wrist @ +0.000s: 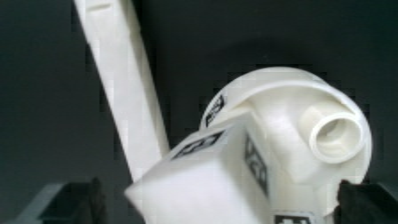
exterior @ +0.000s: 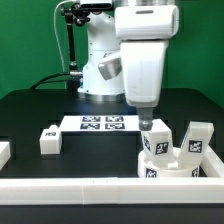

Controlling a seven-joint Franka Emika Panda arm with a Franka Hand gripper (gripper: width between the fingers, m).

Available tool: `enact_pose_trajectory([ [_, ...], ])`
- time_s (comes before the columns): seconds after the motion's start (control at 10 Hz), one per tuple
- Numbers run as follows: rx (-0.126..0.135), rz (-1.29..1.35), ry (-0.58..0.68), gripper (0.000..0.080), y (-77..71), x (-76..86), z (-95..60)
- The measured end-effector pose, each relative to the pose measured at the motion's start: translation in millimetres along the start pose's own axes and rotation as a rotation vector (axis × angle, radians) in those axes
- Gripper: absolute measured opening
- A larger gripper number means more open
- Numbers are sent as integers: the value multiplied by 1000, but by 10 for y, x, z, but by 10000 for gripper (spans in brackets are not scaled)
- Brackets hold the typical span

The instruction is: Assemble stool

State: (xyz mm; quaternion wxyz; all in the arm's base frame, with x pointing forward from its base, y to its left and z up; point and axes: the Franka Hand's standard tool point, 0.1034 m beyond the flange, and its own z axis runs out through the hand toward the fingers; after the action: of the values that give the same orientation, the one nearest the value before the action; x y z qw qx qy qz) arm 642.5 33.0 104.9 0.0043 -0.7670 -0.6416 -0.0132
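Nearest the lens, the long white border rail (exterior: pixel 60 190) runs across the front of the black desk (exterior: pixel 40 105); it looks meant as a stop, so that parts pushed against it stay put. At the exterior view's far left a small white piece (exterior: pixel 4 151) is cut off by the frame and cannot be identified. Next comes a loose leg (exterior: pixel 47 139), a tagged block standing alone and well apart from the rest, probably parked there until its turn. Behind it, toward the middle, the marker board (exterior: pixel 103 123) lies flat. Right of centre the arm reaches straight down, and the end effector (exterior: pixel 146 123) sits just above, or on, the upright leg (exterior: pixel 157 143) at the near side of the seat (exterior: pixel 168 168). The round seat lies in the front right corner against the rail, apparently underside up so the legs can go in from above. A further leg (exterior: pixel 197 139) rises at its right side. From the wrist, the rail (wrist: pixel 121 100) passes beside the rounded seat (wrist: pixel 302 110), and a tagged leg block (wrist: pixel 205 175) fills the foreground, blurred. The end effector is open, not clenched on that leg; its vertical approach suggests seating or turning the leg in its socket.
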Motion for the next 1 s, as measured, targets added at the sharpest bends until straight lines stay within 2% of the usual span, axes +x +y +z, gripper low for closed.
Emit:
enact_pose_trajectory([
  [0.2,6,-23,7,648,14,155,65],
  [0.4,12,-32,-3,648,-12,236,132],
  [1.0,13,-19,-5,648,-20,181,174],
])
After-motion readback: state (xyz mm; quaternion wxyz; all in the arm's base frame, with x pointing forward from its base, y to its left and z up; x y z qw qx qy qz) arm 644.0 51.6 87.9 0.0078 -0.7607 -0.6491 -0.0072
